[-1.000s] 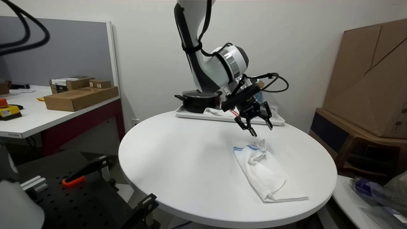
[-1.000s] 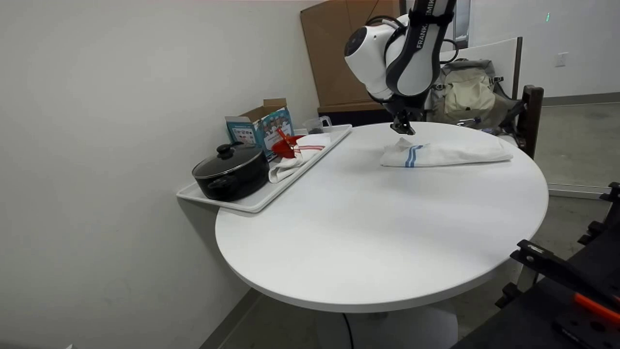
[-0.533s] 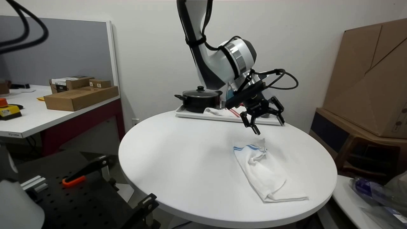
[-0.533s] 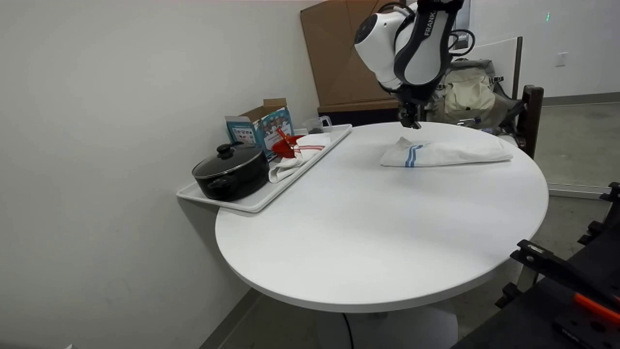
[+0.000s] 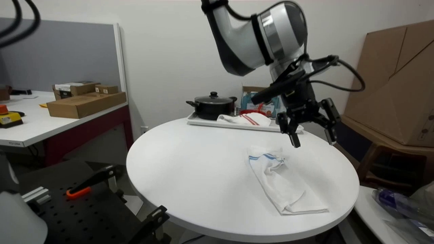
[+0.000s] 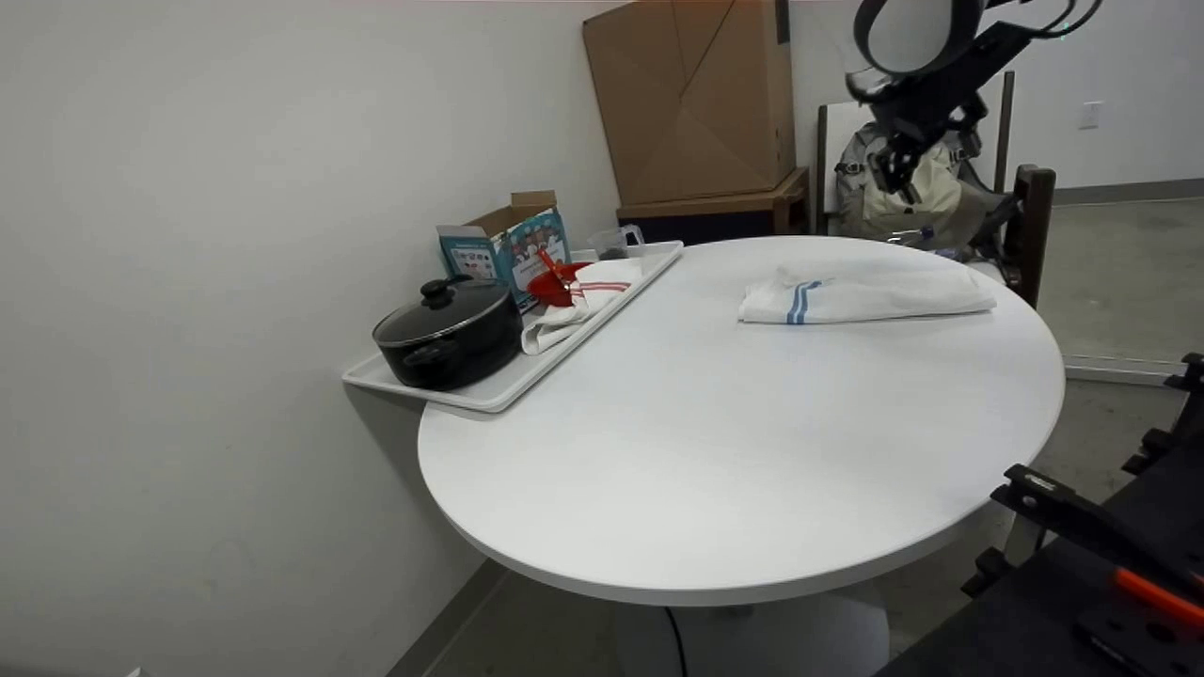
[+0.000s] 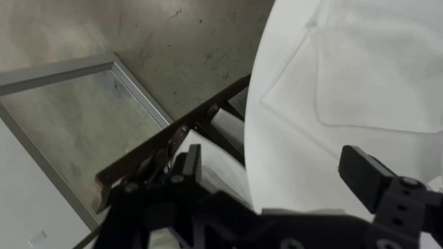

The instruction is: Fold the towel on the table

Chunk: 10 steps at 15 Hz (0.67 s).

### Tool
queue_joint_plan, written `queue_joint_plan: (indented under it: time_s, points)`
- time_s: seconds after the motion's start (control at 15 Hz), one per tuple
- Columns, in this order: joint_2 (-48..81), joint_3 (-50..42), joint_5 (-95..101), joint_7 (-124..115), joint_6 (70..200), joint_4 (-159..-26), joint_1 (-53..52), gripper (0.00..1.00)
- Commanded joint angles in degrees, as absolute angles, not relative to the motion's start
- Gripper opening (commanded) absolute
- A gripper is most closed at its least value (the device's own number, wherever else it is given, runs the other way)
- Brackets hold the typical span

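The towel [image 5: 284, 185] lies on the round white table [image 5: 190, 176], a crumpled long strip with blue stripes at its far end and bunched folds there. Seen low in an exterior view, the towel [image 6: 884, 297] is a flat, layered band. My gripper [image 5: 314, 144] is raised above the table's far right part, off to the side of the towel, with its fingers wide apart. In the wrist view the gripper [image 7: 271, 152] holds nothing; the table edge passes between its fingers, and the towel's plain end [image 7: 370, 79] spreads at upper right. The striped end is out of that view.
At the table's back stands a white tray [image 6: 513, 390] with a black pot [image 6: 450, 329], a white cloth with red stripes [image 5: 251, 119], a red bowl, and a blue box [image 6: 527, 246]. Big cardboard boxes [image 5: 393, 84] and a chair with a backpack [image 6: 908, 169] stand beyond the edge.
My gripper has risen and moved away from above the towel's striped end, rightward in one exterior view, its fingers spreading wider. The raised tip of that end has sunk flatter.
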<state>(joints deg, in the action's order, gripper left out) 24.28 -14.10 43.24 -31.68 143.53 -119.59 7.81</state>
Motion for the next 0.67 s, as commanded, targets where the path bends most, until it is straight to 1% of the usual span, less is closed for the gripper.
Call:
queue_joint_plan:
  time_s: [0.0, 0.27, 0.4, 0.6]
  points:
    - [17.2, -14.34, 31.19, -23.96, 145.43, -126.66, 12.6, 1.0]
    - [15.45, -12.09, 12.11, -9.62, 147.22, -130.0, 17.78, 1.0]
    - [15.84, -11.7, 3.78, -4.08, 146.4, -130.16, 18.77, 1.0]
    - [16.74, -11.89, -0.76, 1.69, 145.5, -129.86, 18.98, 1.0]
